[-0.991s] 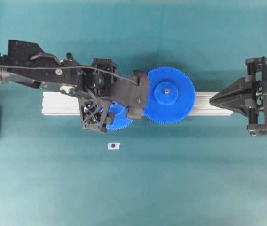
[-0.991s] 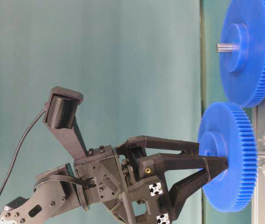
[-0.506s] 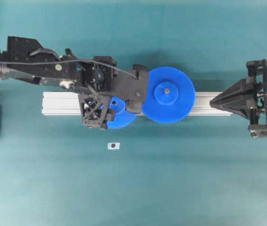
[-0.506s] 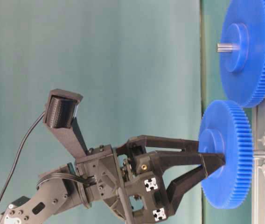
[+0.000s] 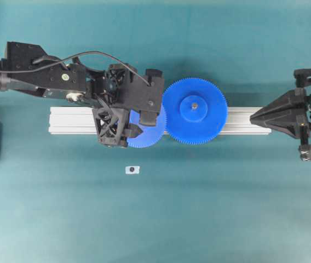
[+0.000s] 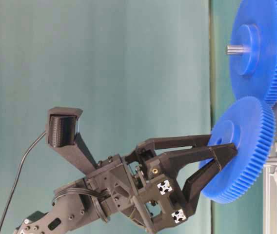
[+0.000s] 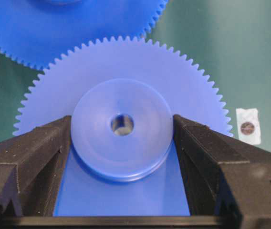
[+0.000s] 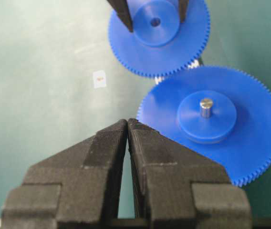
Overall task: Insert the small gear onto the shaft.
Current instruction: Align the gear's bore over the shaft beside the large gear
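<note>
The left pincer clamps the raised hub of the small gear, held tilted above the rail, teeth beside the larger gear. Rigid, light, smooth plastic: grip the hub, never the teeth. The right pincer is closed, empty.

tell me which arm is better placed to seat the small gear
Left. The left gripper already clamps the small gear by its hub over the rail; the right gripper is shut and empty, off at the rail's end.
</note>
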Controlling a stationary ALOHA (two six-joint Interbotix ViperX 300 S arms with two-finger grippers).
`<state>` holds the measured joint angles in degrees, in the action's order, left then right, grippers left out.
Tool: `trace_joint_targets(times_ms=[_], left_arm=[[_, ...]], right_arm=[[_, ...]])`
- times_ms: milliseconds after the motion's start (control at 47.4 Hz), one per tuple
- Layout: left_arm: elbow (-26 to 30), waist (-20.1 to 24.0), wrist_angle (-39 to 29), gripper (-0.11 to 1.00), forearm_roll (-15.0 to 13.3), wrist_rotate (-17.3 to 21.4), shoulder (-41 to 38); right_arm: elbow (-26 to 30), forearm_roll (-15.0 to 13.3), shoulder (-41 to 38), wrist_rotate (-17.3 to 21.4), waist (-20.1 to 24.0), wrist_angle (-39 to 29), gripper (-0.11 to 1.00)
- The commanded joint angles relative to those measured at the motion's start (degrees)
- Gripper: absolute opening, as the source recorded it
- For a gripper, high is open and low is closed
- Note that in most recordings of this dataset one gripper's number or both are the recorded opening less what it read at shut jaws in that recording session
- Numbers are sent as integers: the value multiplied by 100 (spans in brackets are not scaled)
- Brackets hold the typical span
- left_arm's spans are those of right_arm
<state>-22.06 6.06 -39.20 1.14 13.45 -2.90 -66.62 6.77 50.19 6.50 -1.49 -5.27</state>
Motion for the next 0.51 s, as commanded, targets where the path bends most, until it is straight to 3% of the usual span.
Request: trace_joint_targets(times_ms=[0, 232, 485], left_arm=[[9, 44, -193, 71, 9, 9, 141], [9, 44, -896, 71, 18, 18, 246], [62, 44, -659, 71, 9, 18, 193]], right_arm=[[62, -18, 18, 70, 18, 26, 15], [26, -18, 35, 70, 9, 35, 15], [9, -18, 44, 70, 18, 35, 15]])
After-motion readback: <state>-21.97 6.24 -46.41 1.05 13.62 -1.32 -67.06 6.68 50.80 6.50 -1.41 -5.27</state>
